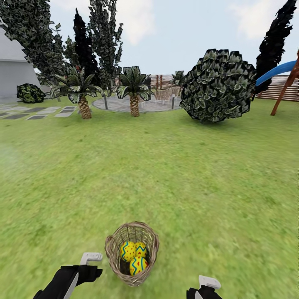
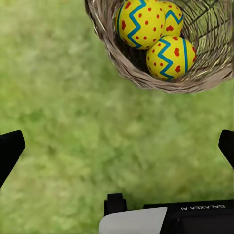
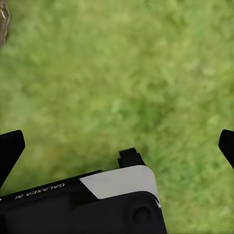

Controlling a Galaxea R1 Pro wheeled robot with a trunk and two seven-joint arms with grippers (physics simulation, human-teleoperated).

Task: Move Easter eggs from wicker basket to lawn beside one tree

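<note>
The wicker basket [image 1: 132,253] stands on the lawn [image 1: 166,174] just in front of me, between my two arms. In it lie three yellow Easter eggs with red dots and blue zigzags [image 1: 128,250] [image 1: 140,248] [image 1: 138,265]. My left gripper [image 1: 93,270] hovers over grass beside the basket's left side, open and holding nothing. In the left wrist view the eggs [image 2: 141,22] [image 2: 170,56] sit inside the basket [image 2: 122,63], beyond the open gripper [image 2: 117,146]. My right gripper [image 1: 205,290] is to the basket's right, also open [image 3: 117,146] over bare grass. A tall leafy tree [image 1: 106,37] rises far back left.
Two short palms [image 1: 83,93] [image 1: 134,89] and a big round bush [image 1: 218,85] stand far ahead across open grass. A paved circle [image 1: 124,104], stepping stones [image 1: 37,112], a grey building [image 1: 14,70] and a slide frame [image 1: 284,79] line the far edge.
</note>
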